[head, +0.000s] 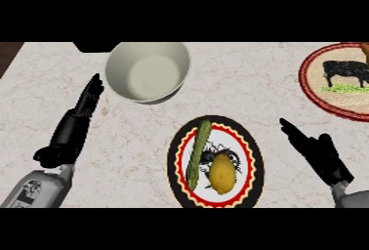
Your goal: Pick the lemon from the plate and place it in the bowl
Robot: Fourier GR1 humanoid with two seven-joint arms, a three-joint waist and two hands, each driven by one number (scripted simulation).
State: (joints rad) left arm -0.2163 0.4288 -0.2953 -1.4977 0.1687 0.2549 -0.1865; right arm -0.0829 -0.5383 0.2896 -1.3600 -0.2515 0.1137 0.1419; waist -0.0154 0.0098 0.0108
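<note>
on plate (252, 161), lemon (222, 174) seen left of right robot hand (317, 151), apart; asparagus (197, 154) beside lemon. both robot hands open, nothing held; left robot hand (75, 124) beside bowl (148, 71).

Left hand (72, 131) and right hand (320, 155) both open, fingers straight, grey forearms low.

A pale, marble-patterned tabletop (238, 83) with faint brownish veins fills nearly the whole view. Past the tabletop's far left corner shows a strip of dark brown surface (9, 53). The light falls evenly, with soft shadows.
</note>
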